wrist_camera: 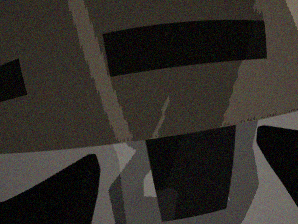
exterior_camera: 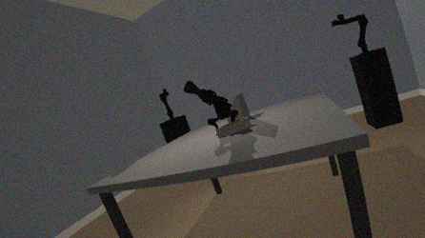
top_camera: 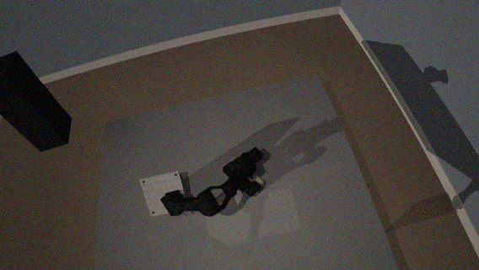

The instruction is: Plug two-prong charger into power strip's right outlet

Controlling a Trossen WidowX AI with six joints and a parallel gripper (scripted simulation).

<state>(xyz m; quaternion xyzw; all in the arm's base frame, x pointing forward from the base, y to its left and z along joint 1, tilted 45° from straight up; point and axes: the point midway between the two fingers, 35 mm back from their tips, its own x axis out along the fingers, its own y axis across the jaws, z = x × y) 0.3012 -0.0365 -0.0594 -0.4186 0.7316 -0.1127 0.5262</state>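
Smooth grey table (exterior_camera: 307,128); boxy charger (wrist_camera: 193,169) between spread fingers.

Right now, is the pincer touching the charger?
Apart. In the wrist view the dark fingers stand wide at the lower corners, with pale table showing between each and the charger in the middle.

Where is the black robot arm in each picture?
Top: the robot arm is near the middle of the picture, stretching from its pale base plate toward the upper right.
Exterior: it is small, at the picture's center, bent over on the far part of the table top.
Wrist: the arm itself is not in it; only its dark fingers show at the lower corners, spread apart.
Shared landmark: the grey table under the arm.
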